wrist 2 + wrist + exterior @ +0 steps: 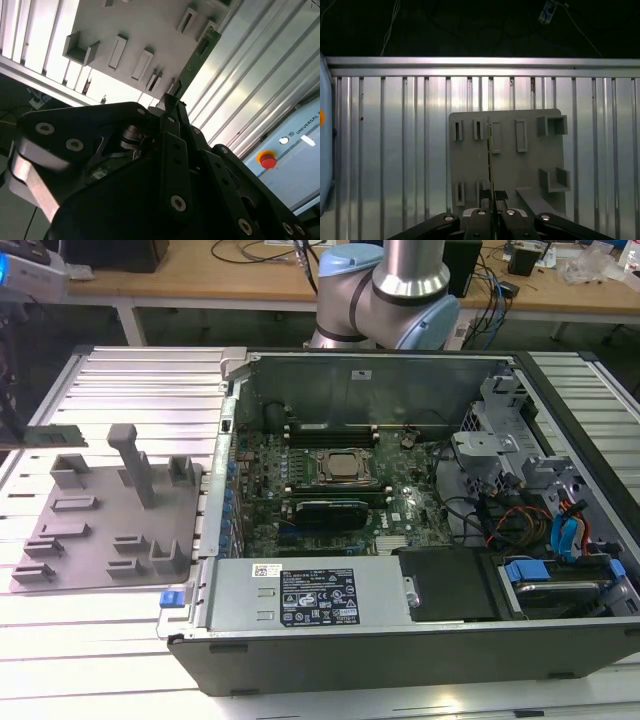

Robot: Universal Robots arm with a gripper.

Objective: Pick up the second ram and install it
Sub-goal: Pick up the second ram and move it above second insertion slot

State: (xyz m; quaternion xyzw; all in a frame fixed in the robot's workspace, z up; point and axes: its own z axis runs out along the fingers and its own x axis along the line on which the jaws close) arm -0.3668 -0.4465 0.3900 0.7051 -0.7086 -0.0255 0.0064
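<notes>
Gripper (491, 215) pinching second ram (490, 160) edge-on in first wrist view, held above grey tray (530, 170). Exterior view: ram at far left of frame, mid-height, well apart from open computer case (400, 640). Pickup judged done; seating in motherboard (400, 500) slot not yet done.

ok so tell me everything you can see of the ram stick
The second ram is a slim, flat, long green circuit board with small dark parts on its face. The end effector is shut on one end; the rest sticks straight out beyond it. In the first wrist view it shows edge-on, a thin line over the grey tray. In the exterior view it lies level and looks clear of the tray, touched by the end effector alone.
</notes>
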